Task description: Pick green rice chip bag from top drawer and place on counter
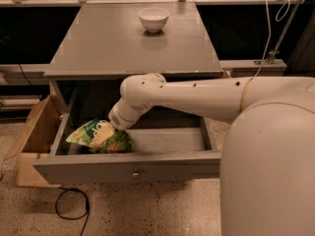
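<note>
Drawer (147,163) stands pulled out from under the table (113,48), so the arm can reach in from above. End effector (104,132) is down inside the drawer's left end, right on the chip bag (82,132). Cannot tell whether it is released or clenched on the bag. Bag lies crumpled on the drawer floor near the left wall, touching the end effector, and is the only thing visible in the drawer. Judgement: grasp step, bag not lifted yet. Foil bag looks light and crinkly and may slip or fold when pinched. White bowl (153,18) sits on the table, well back from the drawer. Cardboard box (34,132) stands just left of the drawer.
</note>
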`<state>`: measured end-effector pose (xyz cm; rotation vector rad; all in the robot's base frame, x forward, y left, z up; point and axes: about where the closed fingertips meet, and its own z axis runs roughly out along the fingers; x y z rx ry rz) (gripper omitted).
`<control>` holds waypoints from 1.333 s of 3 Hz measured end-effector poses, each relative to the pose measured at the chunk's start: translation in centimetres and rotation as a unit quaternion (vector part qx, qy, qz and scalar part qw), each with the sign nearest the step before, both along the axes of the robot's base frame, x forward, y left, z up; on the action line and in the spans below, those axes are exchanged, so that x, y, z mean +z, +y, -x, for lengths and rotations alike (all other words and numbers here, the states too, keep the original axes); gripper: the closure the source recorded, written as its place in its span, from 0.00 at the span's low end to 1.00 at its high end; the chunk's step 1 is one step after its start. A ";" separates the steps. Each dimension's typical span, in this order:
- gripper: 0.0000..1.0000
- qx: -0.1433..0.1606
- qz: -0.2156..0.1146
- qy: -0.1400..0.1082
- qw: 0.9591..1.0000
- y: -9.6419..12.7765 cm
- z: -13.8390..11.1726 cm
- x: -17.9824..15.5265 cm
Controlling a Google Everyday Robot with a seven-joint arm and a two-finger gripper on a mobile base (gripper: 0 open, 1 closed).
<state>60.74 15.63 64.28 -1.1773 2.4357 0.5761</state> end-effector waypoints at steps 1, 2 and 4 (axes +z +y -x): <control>0.41 0.004 0.004 0.009 1.000 0.6 0.2 -1.0; 0.65 0.006 -0.046 0.011 0.999 1.3 0.5 -0.5; 1.00 0.024 -0.232 -0.021 0.972 0.7 3.4 7.8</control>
